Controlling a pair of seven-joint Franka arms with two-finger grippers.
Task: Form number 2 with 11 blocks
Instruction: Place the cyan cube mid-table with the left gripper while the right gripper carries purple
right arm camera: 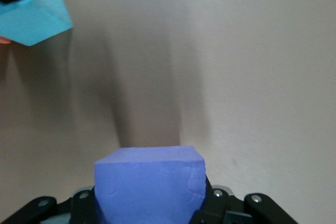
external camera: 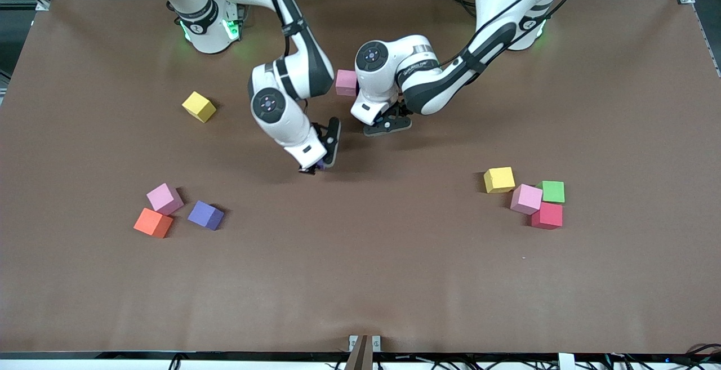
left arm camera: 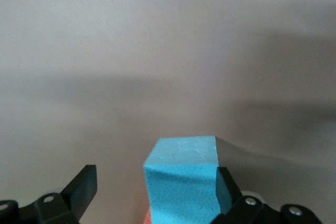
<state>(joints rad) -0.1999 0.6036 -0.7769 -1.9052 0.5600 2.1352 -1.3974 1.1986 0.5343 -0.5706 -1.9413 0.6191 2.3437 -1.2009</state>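
Observation:
My left gripper [external camera: 387,125] [left arm camera: 155,187] stands open around a light blue block [left arm camera: 181,174] at mid-table. One finger [left arm camera: 224,184] is against the block and the other is well clear of it. A red-orange sliver [left arm camera: 147,217] shows at the block's base. The same blue block [right arm camera: 32,13] shows in the right wrist view. My right gripper [external camera: 315,167] [right arm camera: 149,205] is shut on a purple block [right arm camera: 149,184] just above the table, beside the left gripper. A pink block [external camera: 345,83] lies by the left wrist.
Toward the right arm's end lie a yellow block [external camera: 199,106], a pink block [external camera: 164,198], an orange block [external camera: 152,223] and a purple block [external camera: 205,215]. Toward the left arm's end a yellow block [external camera: 499,179], a pink block [external camera: 526,199], a red block [external camera: 546,215] and a green cube [external camera: 552,191] cluster.

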